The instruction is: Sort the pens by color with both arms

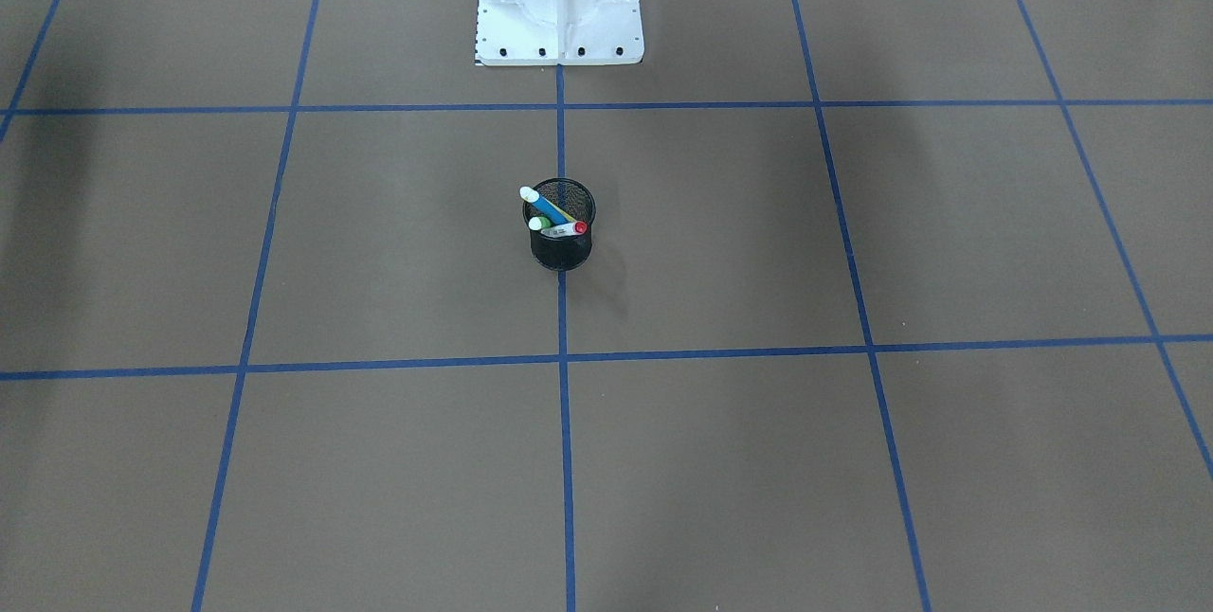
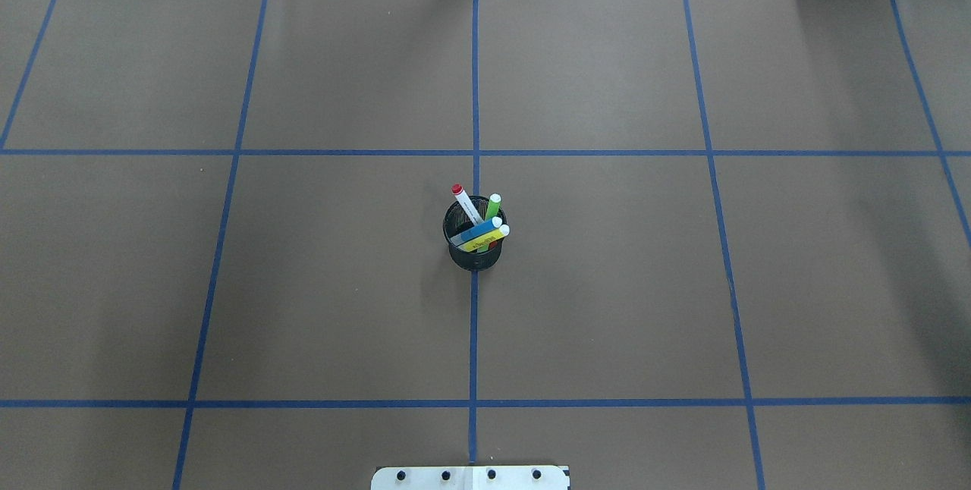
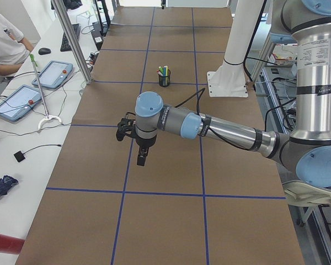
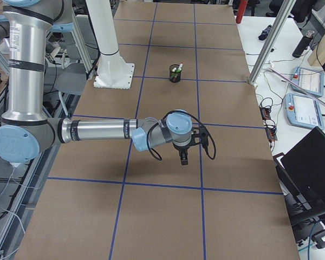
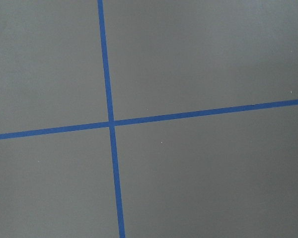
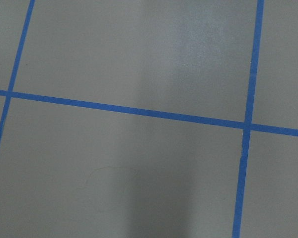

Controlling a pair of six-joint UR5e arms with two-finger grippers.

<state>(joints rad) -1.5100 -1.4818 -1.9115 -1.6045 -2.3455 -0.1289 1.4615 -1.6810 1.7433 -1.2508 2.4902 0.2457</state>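
Note:
Four pens stand together in a black mesh cup at the table's middle: a blue pen, a white pen with a red cap, a green pen and a yellow pen. The cup sits on the centre tape line. My left gripper hangs over the table far from the cup and shows only in the exterior left view. My right gripper shows in the exterior right view and just at the top edge of the left one, also far from the cup. Whether either is open or shut, I cannot tell. Both wrist views show only table and tape.
Blue tape lines divide the brown table into squares. The white base mount stands at the robot's edge. A person sits at a side table with tablets. A laptop lies beyond the table's other side.

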